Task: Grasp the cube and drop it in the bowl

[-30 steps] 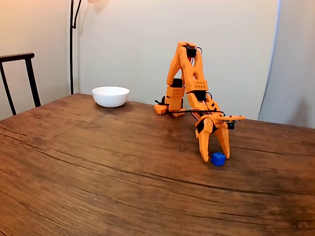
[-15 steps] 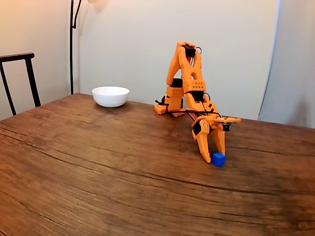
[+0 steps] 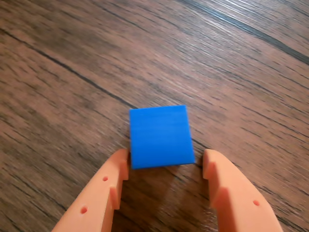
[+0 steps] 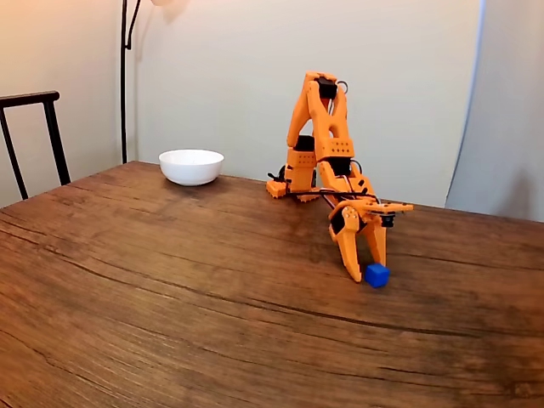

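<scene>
The small blue cube (image 3: 159,136) rests on the wooden table, seen close up in the wrist view. My orange gripper (image 3: 165,162) comes in from the bottom edge. Its two fingertips (image 3: 118,169) flank the cube's near edge, very close to its corners, and the jaws stand slightly apart. In the fixed view the cube (image 4: 376,274) lies right of centre with the gripper (image 4: 365,270) pointing down at it, tips at the tabletop. The white bowl (image 4: 191,166) sits far off at the back left of the table.
The arm's base (image 4: 293,183) stands at the back of the wooden table (image 4: 170,297). A dark chair back (image 4: 34,136) and a lamp pole (image 4: 124,76) are at the left. A wall lies behind the table.
The jaws have narrowed from a wide spread to part open at the cube's near edge. The cube has stayed in place on the table.
</scene>
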Tool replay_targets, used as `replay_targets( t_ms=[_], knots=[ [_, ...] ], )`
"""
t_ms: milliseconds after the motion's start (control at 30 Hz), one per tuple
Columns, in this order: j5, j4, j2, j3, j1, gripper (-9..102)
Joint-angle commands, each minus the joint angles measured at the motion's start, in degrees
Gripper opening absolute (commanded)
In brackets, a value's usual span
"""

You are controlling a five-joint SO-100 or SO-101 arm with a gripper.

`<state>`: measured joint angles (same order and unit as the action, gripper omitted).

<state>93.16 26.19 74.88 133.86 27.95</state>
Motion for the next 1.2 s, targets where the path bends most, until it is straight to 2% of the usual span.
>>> replay_targets(
  t_ms=[0, 767, 933, 1167],
  knots=[
    [-0.18, 0.70, 0.26, -1.32, -0.70, 20],
    [-0.18, 0.79, 0.26, -2.64, -0.26, 19],
    [-0.18, 0.79, 0.26, -2.64, -0.26, 10],
    [-0.18, 0.79, 0.26, -2.64, -0.26, 9]
  ],
)
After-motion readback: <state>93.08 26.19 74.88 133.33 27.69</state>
